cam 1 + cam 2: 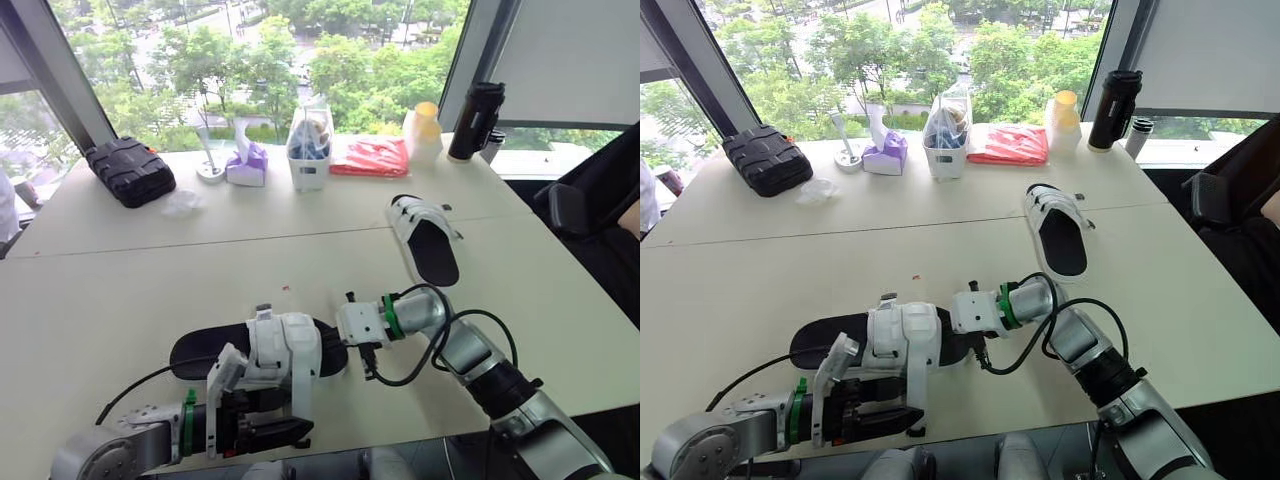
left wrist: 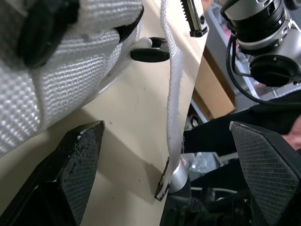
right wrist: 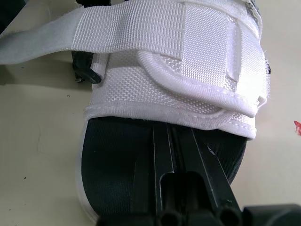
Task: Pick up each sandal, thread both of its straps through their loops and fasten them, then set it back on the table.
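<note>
Desk [image 1: 120, 290]: near sandal [image 1: 285, 345] sits at front edge, second sandal [image 1: 428, 240] farther back. Loose white strap [image 2: 175, 94] hangs between left tool [image 2: 167, 129]'s spread, empty fingers. Right tool [image 3: 172, 136] closed, pressing on toe insole. Suggest: pin toe firm, pinch strap near its tip, feed straight through loop.

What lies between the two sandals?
Between near sandal and far sandal: the right arm's wrist and black cable, otherwise bare table, in the left eye view.

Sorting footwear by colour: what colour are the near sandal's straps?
The straps are white woven webbing, clearest in the right wrist view.
</note>
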Controlling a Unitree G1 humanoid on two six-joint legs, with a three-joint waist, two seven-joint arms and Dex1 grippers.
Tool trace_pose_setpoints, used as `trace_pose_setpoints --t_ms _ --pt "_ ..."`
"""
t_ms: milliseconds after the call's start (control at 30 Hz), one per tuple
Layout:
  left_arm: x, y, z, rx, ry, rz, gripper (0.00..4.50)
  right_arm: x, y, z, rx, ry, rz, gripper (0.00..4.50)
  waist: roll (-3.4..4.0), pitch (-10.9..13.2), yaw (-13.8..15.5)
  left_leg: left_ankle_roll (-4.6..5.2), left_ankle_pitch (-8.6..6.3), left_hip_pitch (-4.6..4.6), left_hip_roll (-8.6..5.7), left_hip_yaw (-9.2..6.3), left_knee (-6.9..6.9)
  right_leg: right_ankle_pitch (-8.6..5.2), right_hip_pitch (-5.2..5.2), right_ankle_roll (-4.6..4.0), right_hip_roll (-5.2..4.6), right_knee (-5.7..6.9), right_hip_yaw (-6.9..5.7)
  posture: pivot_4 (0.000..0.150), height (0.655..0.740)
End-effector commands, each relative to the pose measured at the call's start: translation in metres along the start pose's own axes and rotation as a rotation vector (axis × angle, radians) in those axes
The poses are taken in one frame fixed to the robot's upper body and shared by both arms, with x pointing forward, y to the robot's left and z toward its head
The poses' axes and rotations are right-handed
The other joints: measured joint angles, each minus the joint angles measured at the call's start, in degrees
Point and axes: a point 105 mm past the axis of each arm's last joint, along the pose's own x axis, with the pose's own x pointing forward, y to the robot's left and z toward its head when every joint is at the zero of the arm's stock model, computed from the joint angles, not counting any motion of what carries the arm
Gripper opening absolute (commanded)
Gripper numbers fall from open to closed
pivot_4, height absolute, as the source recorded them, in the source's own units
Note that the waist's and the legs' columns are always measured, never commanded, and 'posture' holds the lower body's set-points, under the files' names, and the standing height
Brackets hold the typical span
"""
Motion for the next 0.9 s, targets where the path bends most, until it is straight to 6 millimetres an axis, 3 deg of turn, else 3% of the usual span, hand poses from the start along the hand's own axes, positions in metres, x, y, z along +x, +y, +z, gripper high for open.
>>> trace_pose_setpoints --t_ms 33,233,267,333,567,700,800,900 --pt "0.009 0.001 -0.004 -0.007 0.003 -0.003 4.43 0.011 0.027 -0.013 0.049 0.041 0.109 0.00 -0.01 -0.08 0.12 0.00 0.00 0.00 0.00 0.00 0.00 0.00 0.01 0.00 -0.01 0.00 0.00 0.150 0.7400" --pt "0.018 -0.001 0.000 -0.004 -0.008 -0.024 4.43 0.010 0.030 -0.013 0.054 0.048 0.112 0.00 0.00 -0.14 0.14 0.00 0.00 0.00 -0.01 -0.02 0.01 0.00 0.03 0.01 -0.02 -0.02 -0.01 0.150 0.7400" --pt "0.019 0.000 0.000 -0.003 -0.006 -0.024 4.20 0.010 0.030 -0.013 0.055 0.049 0.112 0.00 -0.02 -0.14 0.17 0.00 0.00 0.00 -0.01 -0.02 0.01 0.00 0.03 0.01 -0.02 -0.02 -0.01 0.150 0.7400" --pt "0.019 0.001 0.000 -0.005 -0.002 -0.024 3.63 0.010 0.030 -0.013 0.055 0.050 0.111 0.00 -0.02 -0.15 0.12 0.00 0.00 0.00 -0.01 -0.02 0.02 0.00 0.04 0.01 -0.02 -0.02 -0.01 0.150 0.7400" --pt "0.013 0.002 -0.001 -0.017 0.017 -0.027 0.04 0.010 0.029 -0.014 0.059 0.053 0.107 0.00 -0.02 -0.14 0.08 0.00 0.00 -0.03 -0.01 -0.03 0.01 -0.01 0.00 0.01 -0.02 -0.03 -0.02 0.150 0.7400" --pt "0.005 -0.010 0.005 -0.081 0.003 -0.099 0.04 0.010 0.028 -0.014 0.058 0.053 0.105 0.00 -0.02 -0.14 0.04 0.00 0.00 -0.04 0.00 -0.03 0.01 -0.01 0.00 0.01 -0.02 -0.03 -0.03 0.150 0.7400" --pt "-0.011 -0.019 0.043 -0.190 -0.147 -0.225 0.04 0.010 0.028 -0.015 0.056 0.054 0.105 0.00 -0.03 -0.13 0.09 0.00 0.00 -0.05 0.12 -0.08 0.01 -0.01 -0.02 0.02 -0.02 -0.02 -0.05 0.150 0.7400" --pt "-0.018 -0.014 0.060 -0.181 -0.166 -0.226 0.04 0.010 0.027 -0.015 0.055 0.054 0.106 0.00 -0.03 -0.13 0.01 0.00 0.00 -0.04 0.11 -0.14 0.02 -0.01 -0.01 0.02 -0.01 0.01 -0.15 0.150 0.7400"
